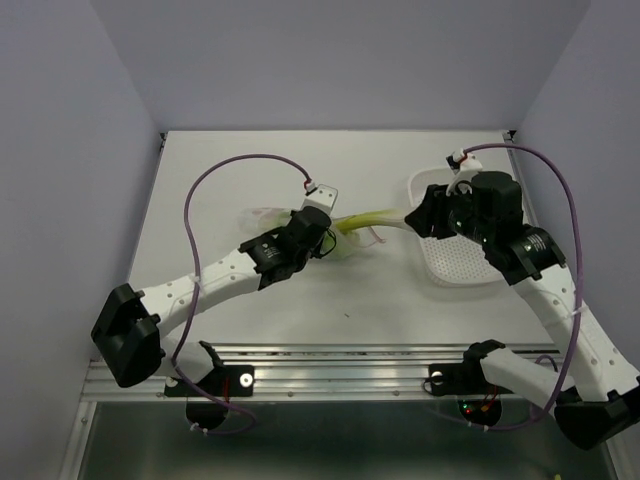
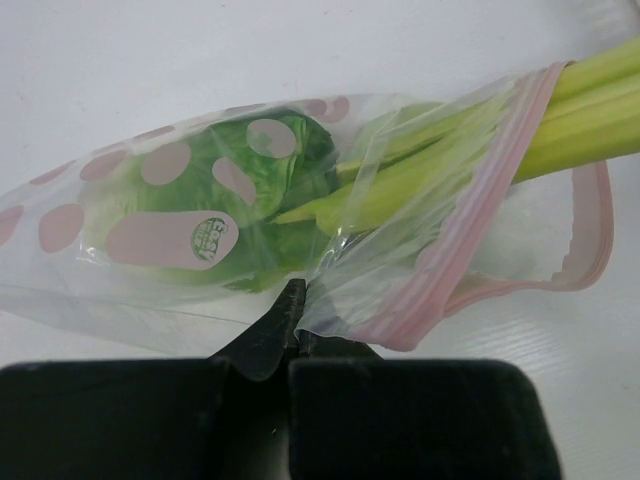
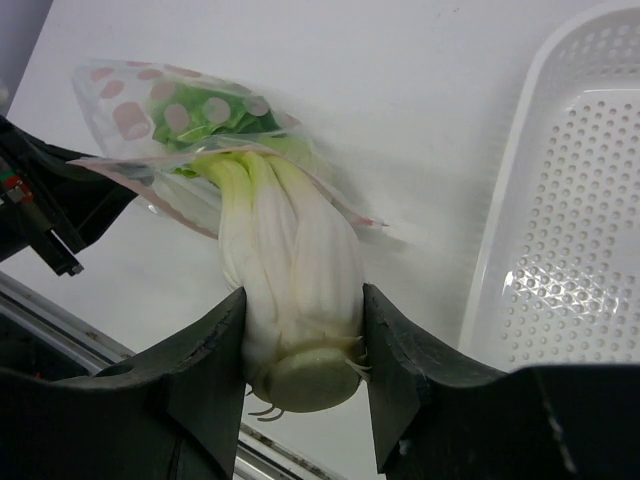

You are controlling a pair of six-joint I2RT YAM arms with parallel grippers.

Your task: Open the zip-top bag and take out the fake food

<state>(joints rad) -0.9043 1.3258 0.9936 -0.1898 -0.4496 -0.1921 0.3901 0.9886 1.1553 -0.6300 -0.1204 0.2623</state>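
The clear zip-top bag [image 2: 130,230] with pink spots is held up above the table, its pink zipper mouth [image 2: 500,180] open. My left gripper [image 2: 296,305] is shut on the bag's lower edge near the mouth; it also shows in the top view [image 1: 325,243]. A fake leek [image 3: 290,270], white at the root and yellow-green further up [image 1: 370,218], sticks halfway out of the mouth. My right gripper [image 3: 300,340] is shut on the leek's white root end. A green leafy piece [image 2: 255,195] stays inside the bag.
A white perforated basket [image 3: 590,230] sits right of the leek, partly under my right arm in the top view [image 1: 455,265]. The table's near metal edge [image 1: 340,375] runs along the front.
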